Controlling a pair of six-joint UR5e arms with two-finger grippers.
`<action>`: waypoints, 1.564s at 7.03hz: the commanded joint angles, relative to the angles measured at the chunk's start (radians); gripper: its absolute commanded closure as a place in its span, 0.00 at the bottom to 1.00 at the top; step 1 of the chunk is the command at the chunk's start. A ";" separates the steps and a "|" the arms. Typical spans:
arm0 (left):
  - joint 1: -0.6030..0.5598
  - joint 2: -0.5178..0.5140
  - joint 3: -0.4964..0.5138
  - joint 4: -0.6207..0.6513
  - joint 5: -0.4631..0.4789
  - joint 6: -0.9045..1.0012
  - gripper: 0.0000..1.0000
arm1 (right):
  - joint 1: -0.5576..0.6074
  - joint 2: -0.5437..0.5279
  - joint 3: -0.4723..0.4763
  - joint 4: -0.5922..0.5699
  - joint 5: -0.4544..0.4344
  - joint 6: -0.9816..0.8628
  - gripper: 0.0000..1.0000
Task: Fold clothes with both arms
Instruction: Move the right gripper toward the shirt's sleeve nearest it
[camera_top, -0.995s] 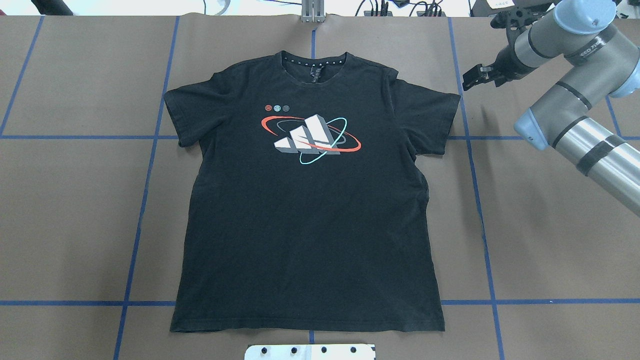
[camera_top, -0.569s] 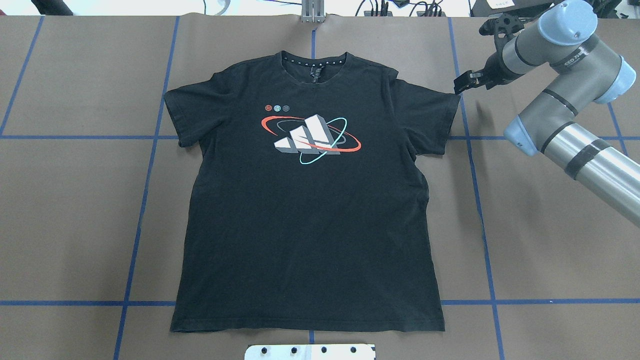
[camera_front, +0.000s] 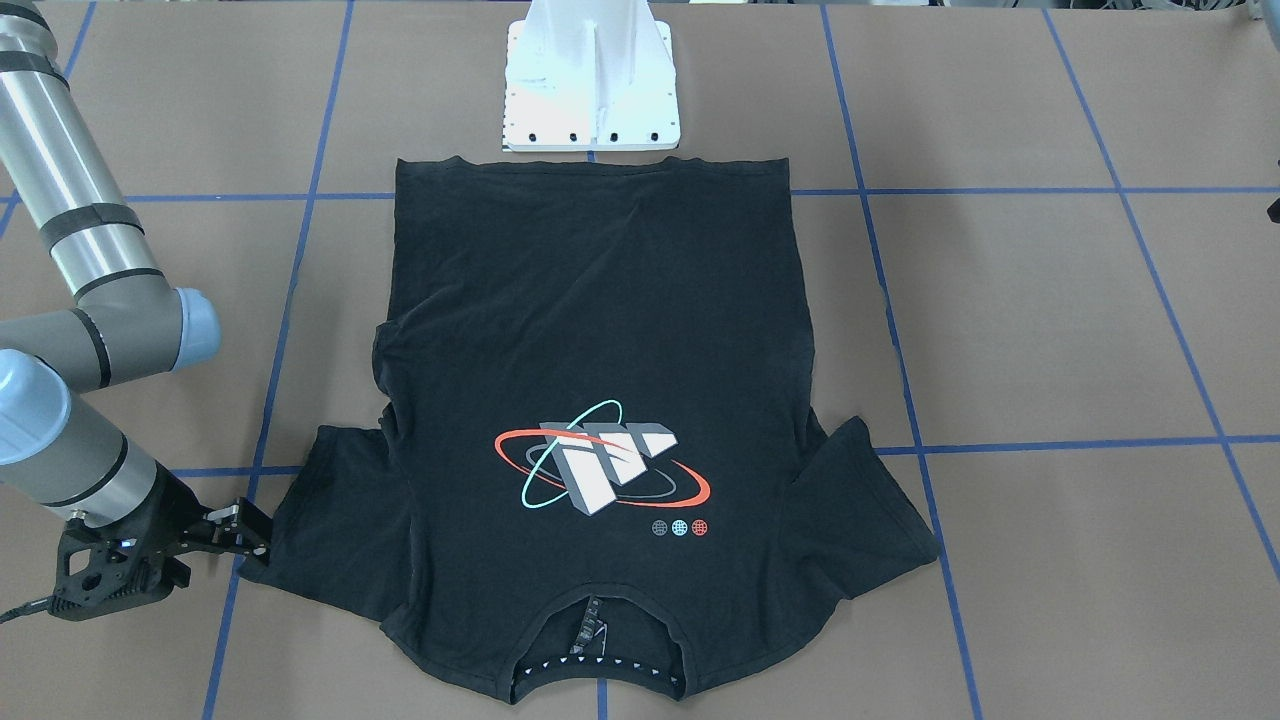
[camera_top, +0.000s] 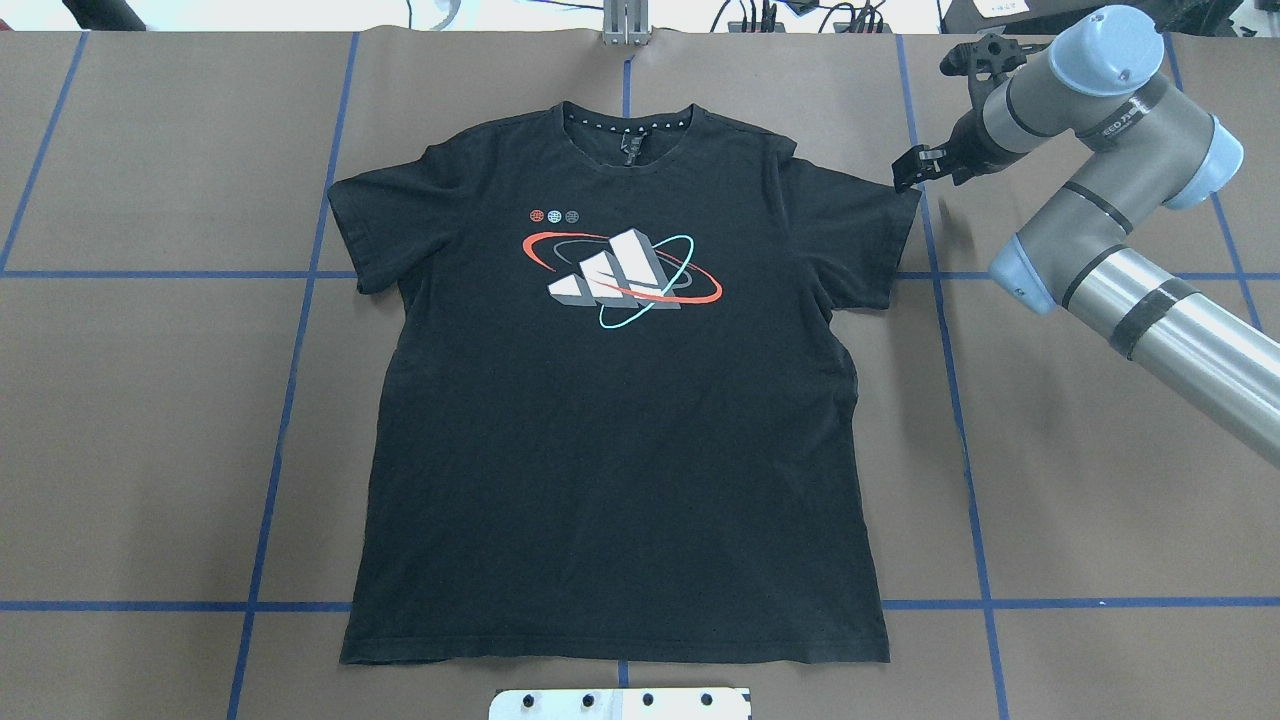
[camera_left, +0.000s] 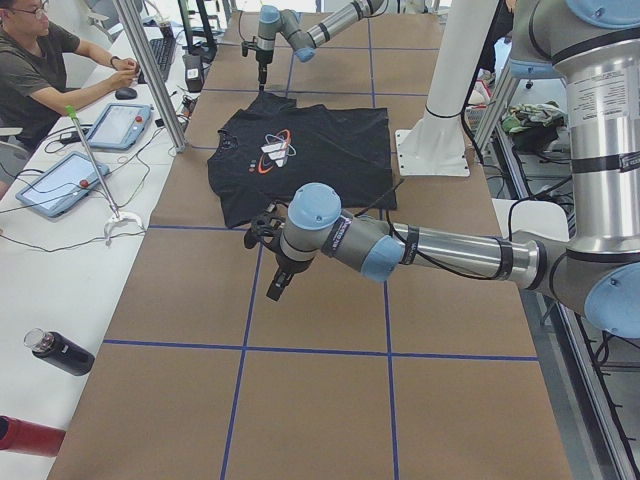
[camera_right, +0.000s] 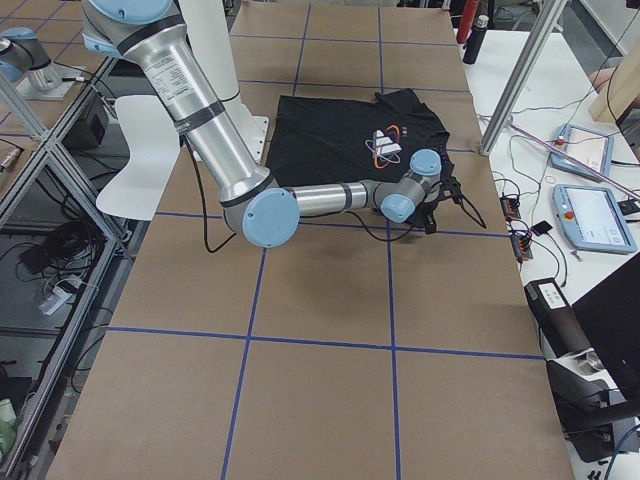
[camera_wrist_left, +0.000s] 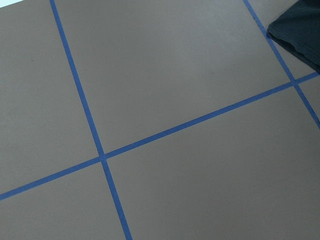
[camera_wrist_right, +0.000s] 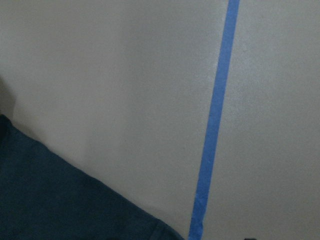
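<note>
Hanging just beside the sleeve tip on its own side, the right claw (camera_top: 908, 170) has its jaws apparently parted and grasps nothing. The black T-shirt (camera_top: 620, 450) lies flat, graphic up, mid-surface (camera_top: 150, 400), collar away from the robot. The left claw (camera_left: 275, 288) hangs well clear of the other sleeve; whether it is released or clenched cannot be told. A pinch catching only one cloth layer, or a lift by one arm alone, would likely drag the shirt askew.
</note>
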 joint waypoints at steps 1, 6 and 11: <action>0.000 0.000 0.000 0.001 -0.001 0.000 0.00 | -0.020 0.005 -0.003 0.000 -0.034 0.004 0.21; 0.000 0.000 -0.002 0.000 -0.001 0.001 0.00 | -0.024 0.005 -0.015 0.000 -0.034 0.004 0.79; 0.000 0.000 -0.003 0.000 -0.001 0.001 0.00 | -0.014 0.005 0.046 0.000 0.004 0.050 1.00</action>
